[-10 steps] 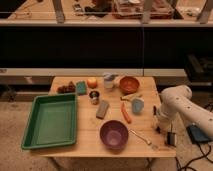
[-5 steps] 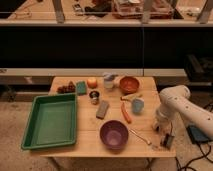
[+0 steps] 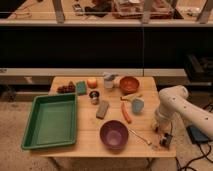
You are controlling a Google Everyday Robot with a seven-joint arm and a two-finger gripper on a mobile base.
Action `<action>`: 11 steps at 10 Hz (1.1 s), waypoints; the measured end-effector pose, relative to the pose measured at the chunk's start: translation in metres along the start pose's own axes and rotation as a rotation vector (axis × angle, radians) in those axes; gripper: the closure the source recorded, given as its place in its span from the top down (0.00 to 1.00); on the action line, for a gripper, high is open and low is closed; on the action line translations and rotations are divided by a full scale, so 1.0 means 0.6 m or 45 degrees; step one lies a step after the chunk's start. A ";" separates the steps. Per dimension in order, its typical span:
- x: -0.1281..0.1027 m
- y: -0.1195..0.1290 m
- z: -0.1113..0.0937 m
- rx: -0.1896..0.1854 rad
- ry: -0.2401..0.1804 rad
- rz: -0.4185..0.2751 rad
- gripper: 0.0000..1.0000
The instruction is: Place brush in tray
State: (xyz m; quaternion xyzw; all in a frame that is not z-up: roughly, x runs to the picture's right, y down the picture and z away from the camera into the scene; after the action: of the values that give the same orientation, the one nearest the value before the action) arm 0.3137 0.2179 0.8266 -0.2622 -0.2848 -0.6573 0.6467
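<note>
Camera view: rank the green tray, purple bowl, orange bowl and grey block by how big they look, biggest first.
1. green tray
2. purple bowl
3. orange bowl, though it sits farther back, so its gap to the purple one is unsure
4. grey block
The claw hangs by the table's near right corner.

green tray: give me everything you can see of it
The tray is a large, shallow, green rectangle with a raised rim, plastic-looking. It lies flat on the table's left front as seen, empty, touching only the tabletop. The claw hangs at the table's right front corner, far from it.
</note>
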 end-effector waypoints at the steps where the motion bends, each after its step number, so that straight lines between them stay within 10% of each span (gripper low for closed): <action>1: 0.000 0.002 0.002 0.000 -0.002 0.013 0.43; 11: 0.015 0.005 0.009 0.020 0.012 0.104 0.63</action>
State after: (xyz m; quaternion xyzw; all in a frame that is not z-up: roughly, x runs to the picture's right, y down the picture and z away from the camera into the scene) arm 0.3164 0.2154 0.8368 -0.2654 -0.2757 -0.6294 0.6763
